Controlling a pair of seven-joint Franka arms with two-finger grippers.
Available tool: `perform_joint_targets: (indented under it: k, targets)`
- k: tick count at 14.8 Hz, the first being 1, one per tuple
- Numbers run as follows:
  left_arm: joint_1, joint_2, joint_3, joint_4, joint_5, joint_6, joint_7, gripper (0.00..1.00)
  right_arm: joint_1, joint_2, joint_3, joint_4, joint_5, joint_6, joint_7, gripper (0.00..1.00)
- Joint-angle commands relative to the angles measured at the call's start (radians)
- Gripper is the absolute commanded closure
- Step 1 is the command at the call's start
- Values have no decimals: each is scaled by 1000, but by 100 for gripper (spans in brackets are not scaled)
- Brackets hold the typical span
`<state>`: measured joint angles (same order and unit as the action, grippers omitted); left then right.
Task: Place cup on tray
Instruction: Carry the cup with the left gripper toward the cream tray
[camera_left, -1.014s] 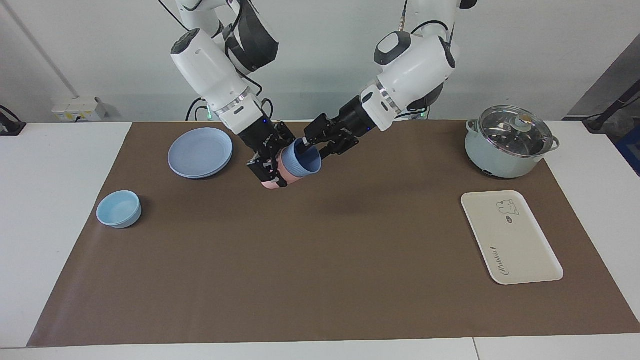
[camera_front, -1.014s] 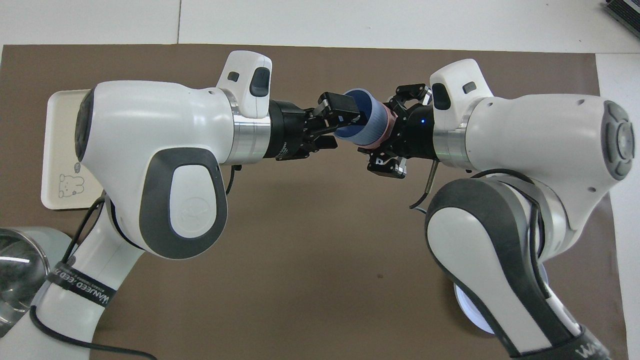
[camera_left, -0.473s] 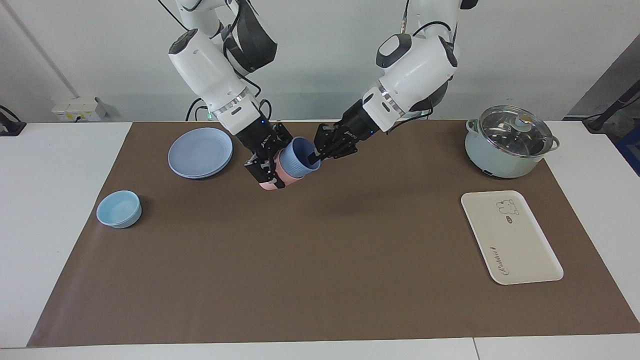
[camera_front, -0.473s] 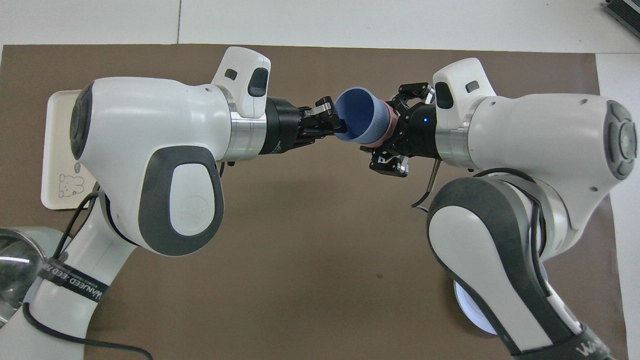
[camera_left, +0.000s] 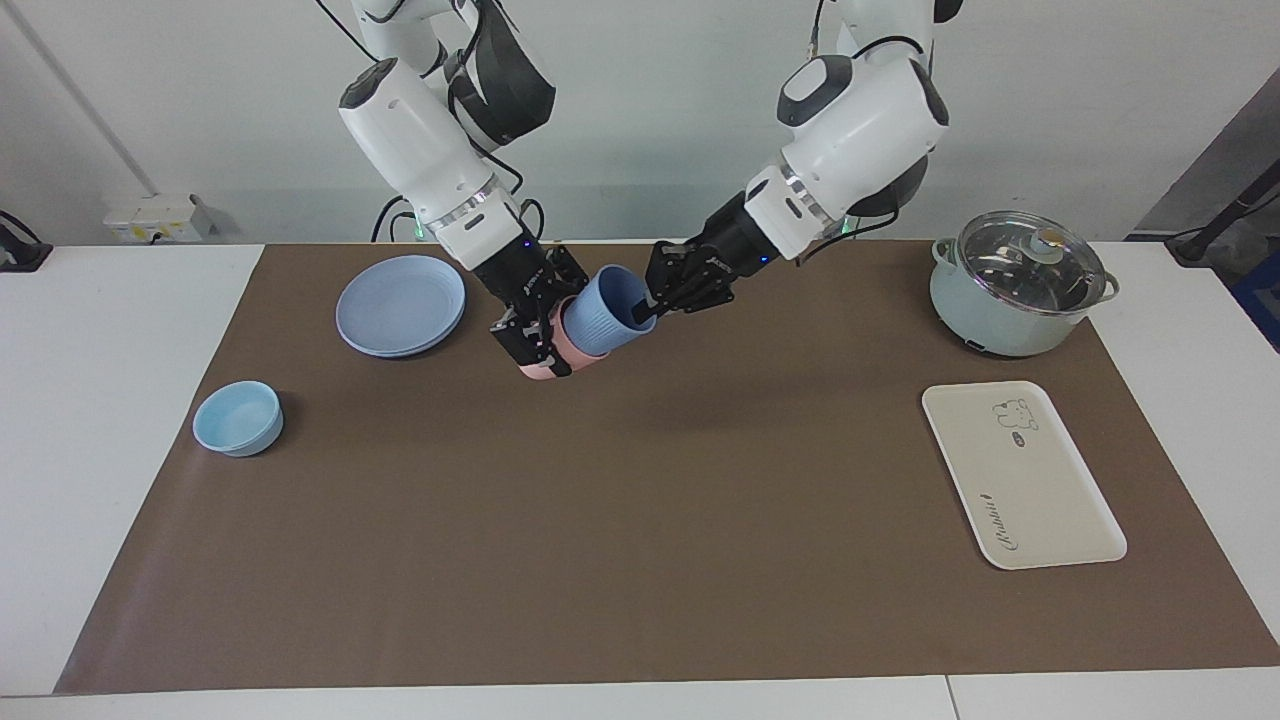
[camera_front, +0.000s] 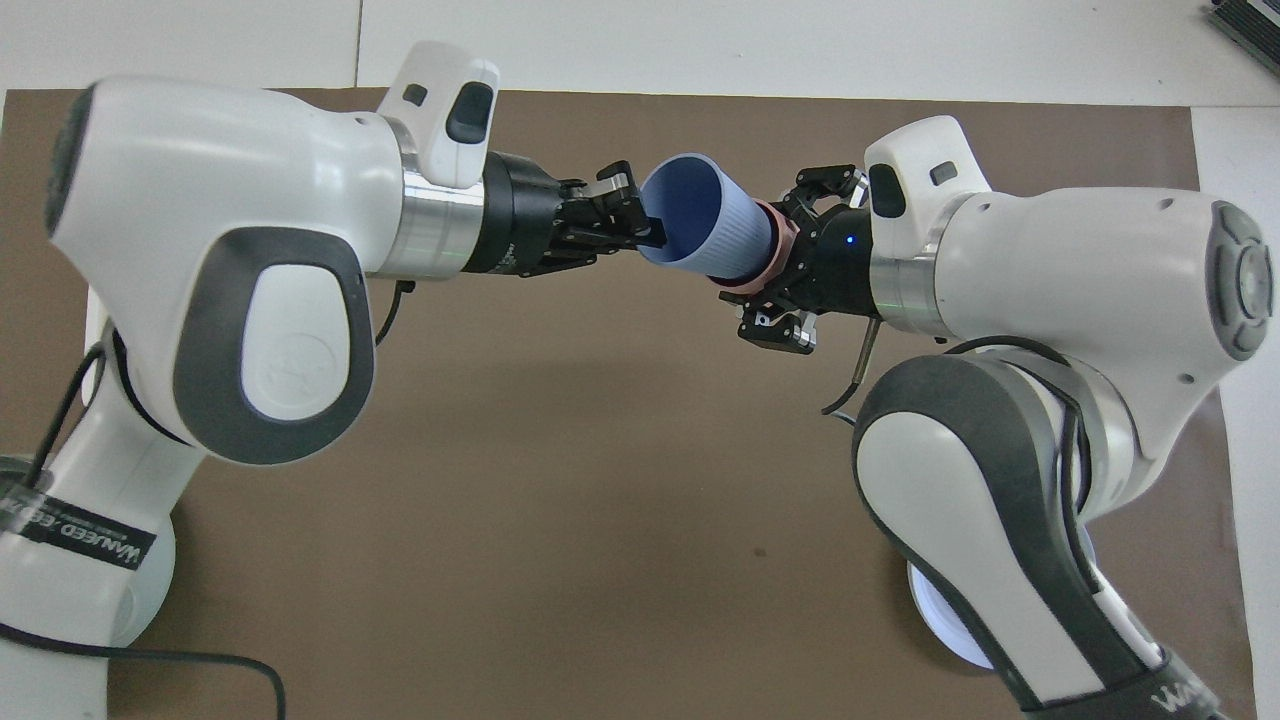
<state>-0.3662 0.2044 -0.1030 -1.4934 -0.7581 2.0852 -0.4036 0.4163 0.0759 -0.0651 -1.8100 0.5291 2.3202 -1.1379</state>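
Midair, the cup (camera_left: 606, 310) (camera_front: 706, 228) lies tilted, its base nested in a pink cup (camera_left: 557, 352) clamped by the right hand (camera_left: 540, 335); the left hand (camera_left: 652, 306) (camera_front: 640, 228) pinches its rim, both arms angled inward over the surface (camera_left: 640, 500).

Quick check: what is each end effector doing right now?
Left end effector: closed on the blue cup's rim.
Right end effector: closed on the pink cup.
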Motion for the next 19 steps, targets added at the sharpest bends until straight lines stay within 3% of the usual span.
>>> perform_joint_targets:
  k: [1,5,6,9,12,16,19]
  targets:
    - [68,27,9,99,96,-85,0,100,-2,-2,4,0,-18,1,26,100]
    - [148,-17,28,94,424,-168,2,100,-62,4,1,-9,18,74,14,100]
    - [174,-23,29,82,492,-168,6,100,-86,4,1,-15,81,99,0,100]
    - [295,-54,31,7,546,-159,38,100,-181,30,-1,-28,390,139,-185,100]
    - [438,-117,31,-131,562,-117,275,100,-318,105,1,-20,693,81,-418,100]
    - [570,-116,34,-195,572,-60,443,100,-442,195,-1,-17,911,-43,-568,100]
    - [645,-77,32,-287,661,77,575,100,-537,278,1,-15,959,-164,-696,100]
